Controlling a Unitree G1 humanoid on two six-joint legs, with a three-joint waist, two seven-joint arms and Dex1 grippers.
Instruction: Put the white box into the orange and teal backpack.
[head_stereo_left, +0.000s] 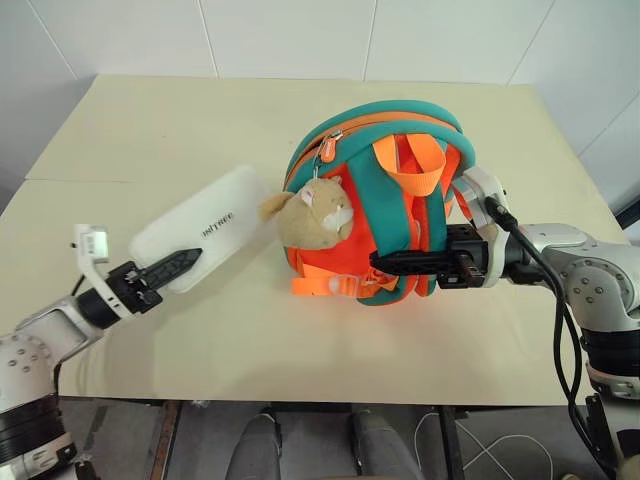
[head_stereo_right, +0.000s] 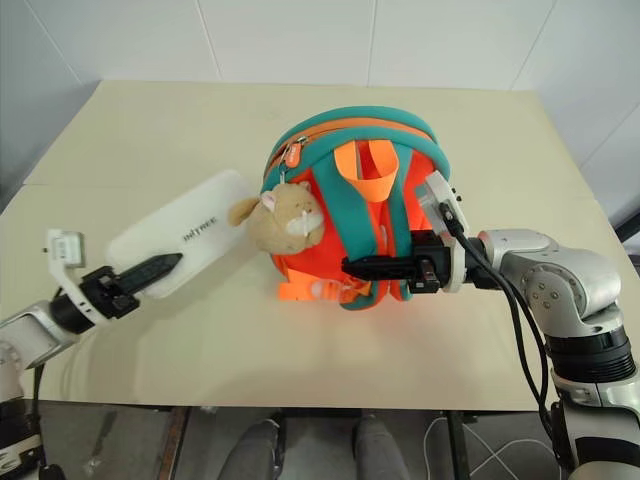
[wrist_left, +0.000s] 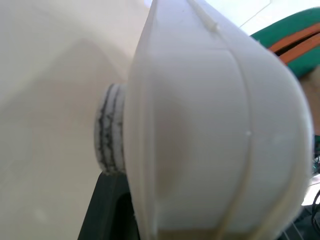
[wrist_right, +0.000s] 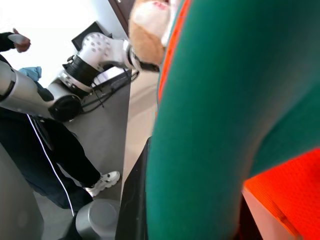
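A pale cream table (head_stereo_left: 150, 130) carries the orange and teal backpack (head_stereo_left: 385, 215) near its middle.

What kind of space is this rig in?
Likely an indoor lab or test room: a plain cream table against white tiled walls, cables on the floor, and a person standing by in the right wrist view.

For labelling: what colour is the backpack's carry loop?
Orange carry loop, clearest in the right eye view.

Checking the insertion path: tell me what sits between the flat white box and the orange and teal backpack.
In the left eye view, the tan plush animal charm hangs between the white box and the backpack.
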